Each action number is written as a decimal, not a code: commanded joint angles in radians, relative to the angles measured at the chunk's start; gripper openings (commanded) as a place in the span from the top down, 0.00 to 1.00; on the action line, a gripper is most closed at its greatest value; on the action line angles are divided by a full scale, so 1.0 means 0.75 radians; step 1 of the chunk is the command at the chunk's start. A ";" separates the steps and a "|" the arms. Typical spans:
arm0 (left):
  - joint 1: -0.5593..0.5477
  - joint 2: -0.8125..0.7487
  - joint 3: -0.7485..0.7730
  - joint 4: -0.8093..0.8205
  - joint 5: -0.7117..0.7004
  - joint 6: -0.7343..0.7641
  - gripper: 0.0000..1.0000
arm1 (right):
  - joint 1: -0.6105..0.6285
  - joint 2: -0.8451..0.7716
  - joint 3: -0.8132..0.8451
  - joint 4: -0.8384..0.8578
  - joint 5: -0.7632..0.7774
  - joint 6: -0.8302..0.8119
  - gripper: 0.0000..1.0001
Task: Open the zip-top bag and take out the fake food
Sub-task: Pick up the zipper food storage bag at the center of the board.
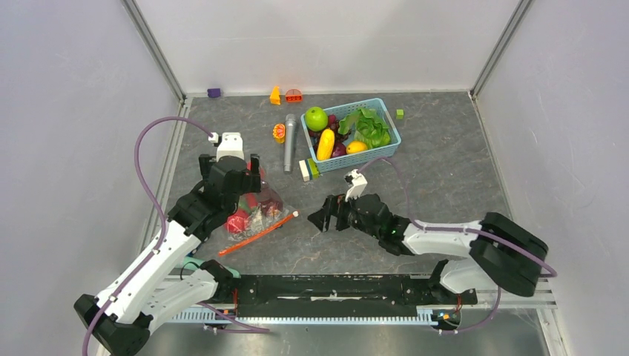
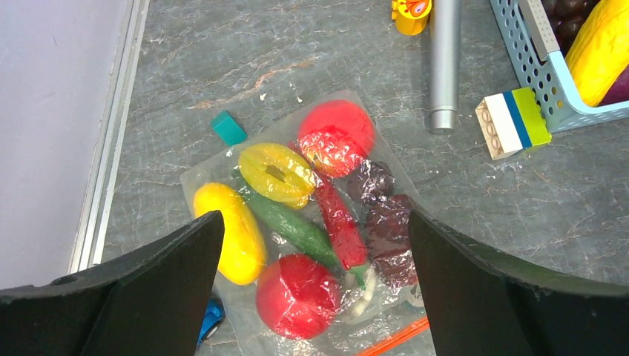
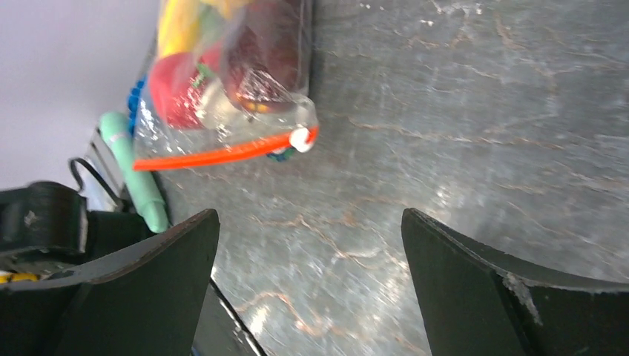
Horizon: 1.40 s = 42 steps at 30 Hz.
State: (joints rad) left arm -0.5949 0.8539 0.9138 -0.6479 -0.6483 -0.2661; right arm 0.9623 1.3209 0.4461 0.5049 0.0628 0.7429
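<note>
The zip-top bag (image 1: 259, 215) lies flat on the grey table, left of centre, its orange zip strip (image 1: 256, 236) along the near edge. Through the clear plastic I see the fake food: a red round fruit (image 2: 297, 293), a yellow piece (image 2: 230, 230), a second red fruit (image 2: 337, 130), a dark maroon one (image 2: 386, 230), plus a green and a red long piece. My left gripper (image 2: 315, 245) hangs open above the bag (image 2: 326, 326), fingers to either side. My right gripper (image 1: 323, 213) is open, low over bare table right of the strip's white slider (image 3: 300, 138).
A light-blue basket (image 1: 371, 152) with a green apple (image 1: 316, 117), lettuce and other produce stands at the back right. A grey cylinder (image 1: 289, 141), a striped block (image 1: 308, 169) and small toys lie behind the bag. A teal block (image 2: 228, 127) sits beside it.
</note>
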 commanded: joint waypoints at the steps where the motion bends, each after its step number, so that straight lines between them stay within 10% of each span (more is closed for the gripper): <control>1: 0.010 -0.014 -0.001 0.052 0.003 -0.033 0.00 | 0.028 0.136 0.022 0.408 0.119 0.219 0.01; 25: 0.010 0.012 -0.019 0.060 0.002 -0.011 0.00 | 0.132 0.835 0.113 1.147 0.156 1.044 0.21; 42: 0.011 0.038 -0.032 0.070 0.024 0.007 0.00 | 0.128 0.861 0.147 0.947 0.183 1.005 0.33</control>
State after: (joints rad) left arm -0.5945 0.8757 0.8932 -0.6365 -0.6434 -0.2653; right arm 1.0584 1.9446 0.5293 1.2167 0.1761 1.4921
